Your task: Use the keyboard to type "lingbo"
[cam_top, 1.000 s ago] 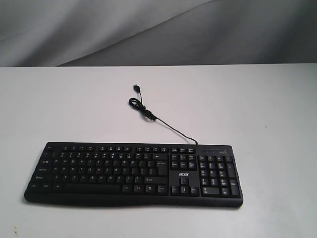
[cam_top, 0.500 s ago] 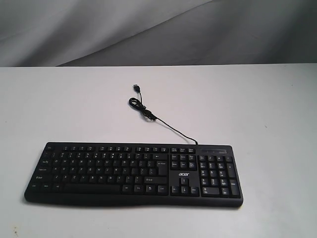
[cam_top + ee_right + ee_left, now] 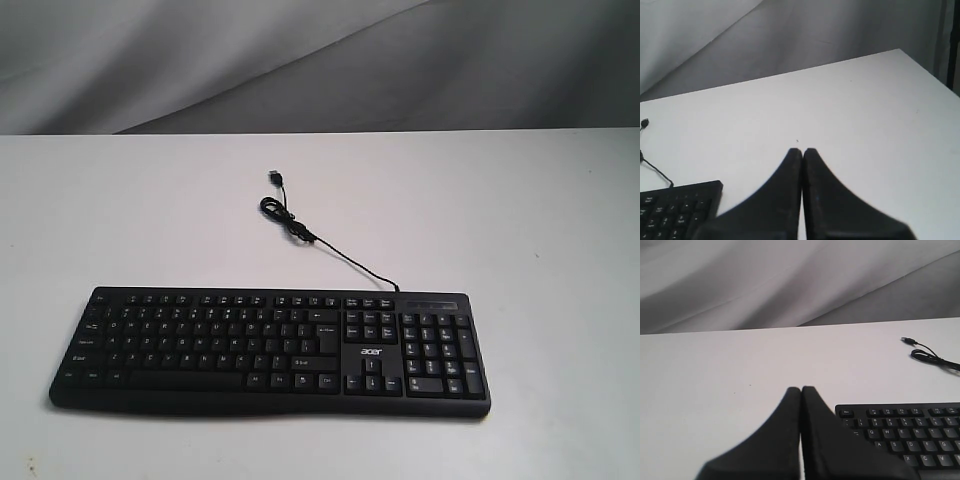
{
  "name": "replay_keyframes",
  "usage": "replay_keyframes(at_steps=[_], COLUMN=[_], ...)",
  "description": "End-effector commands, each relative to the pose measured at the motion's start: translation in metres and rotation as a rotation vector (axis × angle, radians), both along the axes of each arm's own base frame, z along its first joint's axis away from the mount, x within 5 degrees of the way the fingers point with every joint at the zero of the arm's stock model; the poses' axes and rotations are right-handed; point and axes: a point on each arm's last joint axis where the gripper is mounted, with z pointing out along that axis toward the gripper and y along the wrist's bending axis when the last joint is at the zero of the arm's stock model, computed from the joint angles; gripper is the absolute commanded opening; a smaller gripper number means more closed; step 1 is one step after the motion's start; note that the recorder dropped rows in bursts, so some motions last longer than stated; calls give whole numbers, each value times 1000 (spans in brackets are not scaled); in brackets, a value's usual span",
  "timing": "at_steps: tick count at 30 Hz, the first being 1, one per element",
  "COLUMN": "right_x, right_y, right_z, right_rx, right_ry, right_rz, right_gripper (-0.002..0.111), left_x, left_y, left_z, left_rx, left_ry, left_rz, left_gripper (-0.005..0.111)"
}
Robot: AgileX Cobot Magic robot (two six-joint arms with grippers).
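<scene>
Black keyboard [image 3: 270, 350] lies flat toward the camera-side of the white surface [image 3: 520, 220], cable [image 3: 330, 245] trailing away behind it, left end effector [image 3: 801, 390] clenched empty just off its Esc corner, right end effector [image 3: 802, 151] clenched empty off the opposite end, neither touching it.
</scene>
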Motion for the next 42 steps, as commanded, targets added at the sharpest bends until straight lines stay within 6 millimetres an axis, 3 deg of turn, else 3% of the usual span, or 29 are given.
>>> replay_keyframes(at_steps=[1, 10, 42], right_x=[-6, -16, -16], right_y=[-2, -3, -2], right_z=[-2, -10, -10], right_rx=[-154, -180, -141], right_ry=[-37, 20, 19], right_rz=[-1, 1, -2], right_gripper=[0, 0, 0], left_x=[0, 0, 0], left_y=[0, 0, 0], left_z=[-1, -1, -1], left_rx=[-5, -5, -5], left_ry=[-6, -6, -6], left_rz=[0, 0, 0], left_gripper=[1, 1, 1])
